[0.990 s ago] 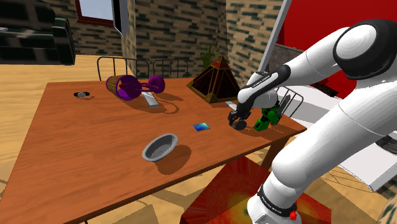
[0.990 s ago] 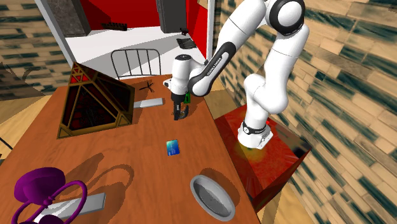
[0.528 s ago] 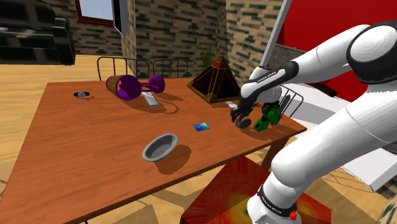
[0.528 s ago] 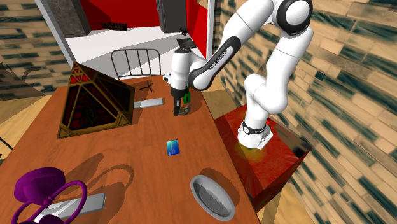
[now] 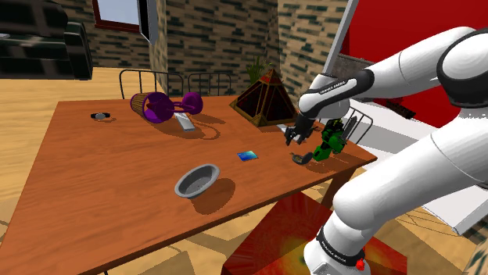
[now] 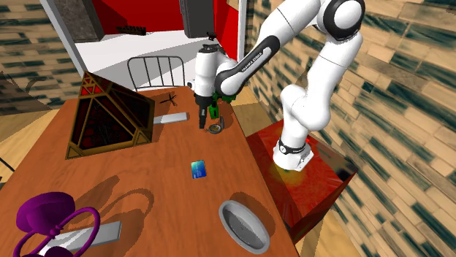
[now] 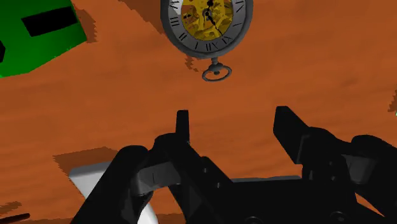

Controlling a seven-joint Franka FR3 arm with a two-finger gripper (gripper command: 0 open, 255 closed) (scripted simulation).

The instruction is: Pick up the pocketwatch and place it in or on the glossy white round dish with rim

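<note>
Tool: black two-finger tool [image 7: 232, 137] pointing down at the desk, fingers spread, nothing between them; in the shoulder view [image 5: 293, 139] it hangs just above the surface.
Pocketwatch: grey case, gold face, dark numerals [image 7: 207, 22]; lies flat on the desk just beyond the fingertips, ring end toward the tool, untouched. It sits near the desk edge closest to the stand [image 5: 300, 158] [image 6: 215, 128].
Dish: round, rimmed, rendered grey [image 5: 178, 187] [image 6: 223, 219]; stands on the desk well apart from the watch, near the edge on the stand's side.
Desk: reddish-brown wood, rectangular [image 5: 102, 187] [image 6: 146, 175].
Also on desk: small blue-green card [image 5: 248, 155] between watch and dish; green block [image 5: 328, 143] just beside the watch; dark pyramid-shaped case [image 5: 264, 98] [image 6: 109, 117]; flat grey bar [image 6: 174, 117] beside it; purple wheeled object [image 5: 160, 105] toward the far side; small dark item [image 5: 99, 116] at the far corner.
Stand: red box [image 6: 307, 175] at the desk's edge.
Room: brick walls [image 5: 203, 31], plank floor [image 5: 31, 98], dark sofa [image 5: 43, 39] at the back, red wall [image 5: 407, 31] behind the arm, wire chair backs [image 5: 156, 78] past the desk.
</note>
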